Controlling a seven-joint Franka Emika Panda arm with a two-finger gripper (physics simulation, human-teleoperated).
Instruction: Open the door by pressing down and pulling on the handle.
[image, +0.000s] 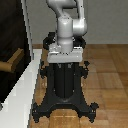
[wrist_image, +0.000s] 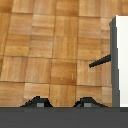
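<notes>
**Door at the frame, handle untouched**

Door (image: 12, 45) fills the exterior view's left as a tall, very dark panel, set in a white frame (image: 30, 30) whose pale base slants down toward the near corner. Largest beside it is the black pedestal (image: 65, 92), standing on the parquet floor (image: 107, 75) with the white arm (image: 70, 25) rising from its top and leaving the picture upward.

The handle (image: 11, 62), a short tan lever, juts from the door's face at about the pedestal top's level, well apart from the arm.

The end effector (wrist_image: 60, 103) shows only in the wrist view, as two dark fingertips (wrist_image: 36, 103) at the picture's edge; they stand apart with bare floor between them, gripping and touching nothing. In that view the white frame (wrist_image: 119, 60) stands off to one side, with a thin dark bar (wrist_image: 100, 62) protruding from it, clear of the fingertips.
</notes>
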